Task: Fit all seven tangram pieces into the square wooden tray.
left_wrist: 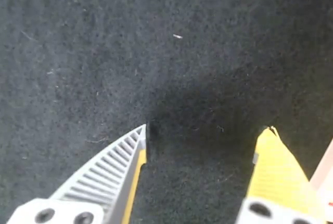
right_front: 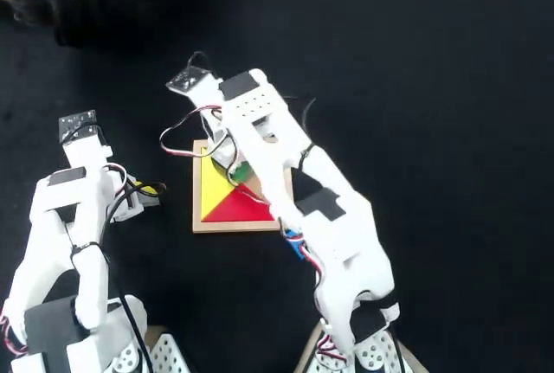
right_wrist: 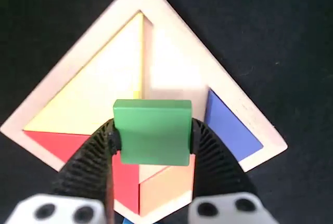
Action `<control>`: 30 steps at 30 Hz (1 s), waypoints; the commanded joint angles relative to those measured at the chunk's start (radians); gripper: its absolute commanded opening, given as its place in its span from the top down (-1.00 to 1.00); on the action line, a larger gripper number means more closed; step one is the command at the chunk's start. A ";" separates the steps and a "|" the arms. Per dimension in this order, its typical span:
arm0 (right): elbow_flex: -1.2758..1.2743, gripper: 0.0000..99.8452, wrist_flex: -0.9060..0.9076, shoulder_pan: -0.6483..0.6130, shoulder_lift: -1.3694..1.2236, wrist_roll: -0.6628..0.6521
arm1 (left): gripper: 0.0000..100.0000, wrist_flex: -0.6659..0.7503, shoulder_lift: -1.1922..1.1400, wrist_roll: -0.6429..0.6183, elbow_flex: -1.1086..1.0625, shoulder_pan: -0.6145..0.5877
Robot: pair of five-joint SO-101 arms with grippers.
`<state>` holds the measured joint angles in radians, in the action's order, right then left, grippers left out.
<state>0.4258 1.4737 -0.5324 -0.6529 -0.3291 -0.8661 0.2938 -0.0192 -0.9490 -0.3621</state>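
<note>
Right wrist view: right gripper [right_wrist: 152,133] clamped on green square [right_wrist: 152,122] over tray [right_wrist: 171,29]; yellow triangle [right_wrist: 93,94], red triangle [right_wrist: 57,143] seated inside. Left gripper [left_wrist: 208,129] spread wide above cloth [left_wrist: 104,52].

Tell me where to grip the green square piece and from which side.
Take the green square by two opposite straight edges, coming from above. Its parallel sides give a flush pinch, as the right gripper holds it now over the tray. That likely leaves the underside free to go down flat.
</note>
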 commanded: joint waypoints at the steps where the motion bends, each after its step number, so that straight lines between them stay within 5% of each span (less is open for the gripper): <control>1: 0.050 0.98 -0.008 0.040 0.010 0.008 | 0.36 -0.005 -0.002 0.002 0.048 -0.008; 10: 0.042 0.94 -0.005 0.032 0.005 0.006 | 0.36 -0.005 -0.002 0.002 0.048 -0.010; 20: -0.002 0.37 -0.005 -0.008 0.010 0.000 | 0.36 -0.005 -0.002 0.002 0.051 -0.010; 30: 0.062 0.69 -0.002 0.018 0.019 0.000 | 0.36 -0.005 -0.002 0.003 0.051 -0.008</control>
<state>0.4227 1.4753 -0.5278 -0.6529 -0.3291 -0.8661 0.2938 -0.0176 -0.9490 -0.3621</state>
